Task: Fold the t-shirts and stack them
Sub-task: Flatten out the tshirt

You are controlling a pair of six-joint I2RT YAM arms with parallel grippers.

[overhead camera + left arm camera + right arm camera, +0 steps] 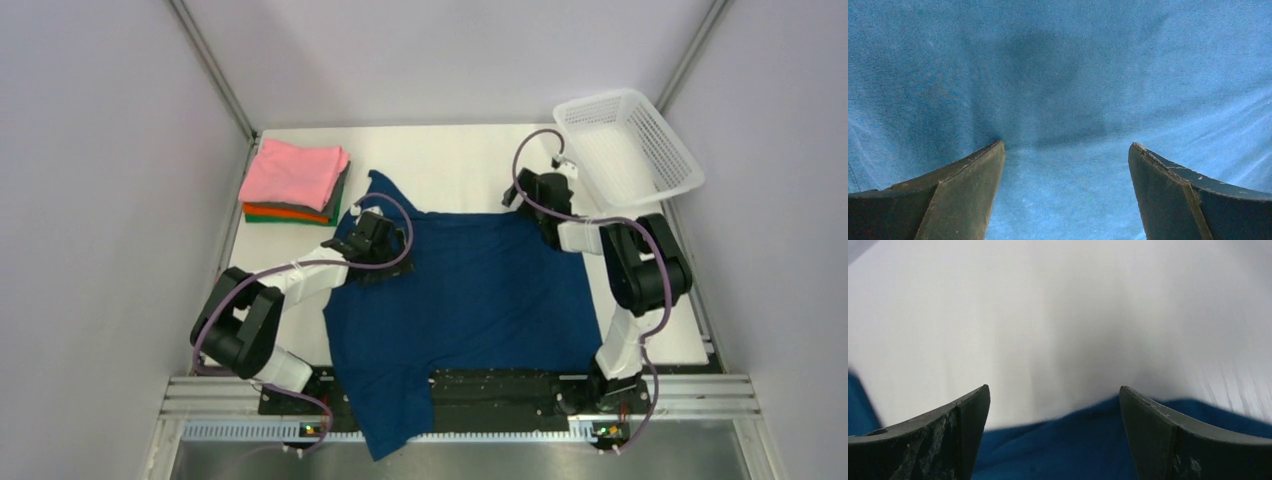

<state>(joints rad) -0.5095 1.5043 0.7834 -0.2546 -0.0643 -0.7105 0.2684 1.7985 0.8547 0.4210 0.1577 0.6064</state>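
Hanging over the desk (450, 165) edge at 6 o'clock is a sleeve of the navy blue t-shirt (480, 290), spread flat for folding. At its 10 o'clock corner the left end effector (1066, 146) sits low over the cloth with its fingers apart. The right end effector (1054, 388), also spread, straddles the far edge at 1 o'clock, probably to pinch it. The folded pink shirt (292, 172) tops the pile at 10 o'clock.
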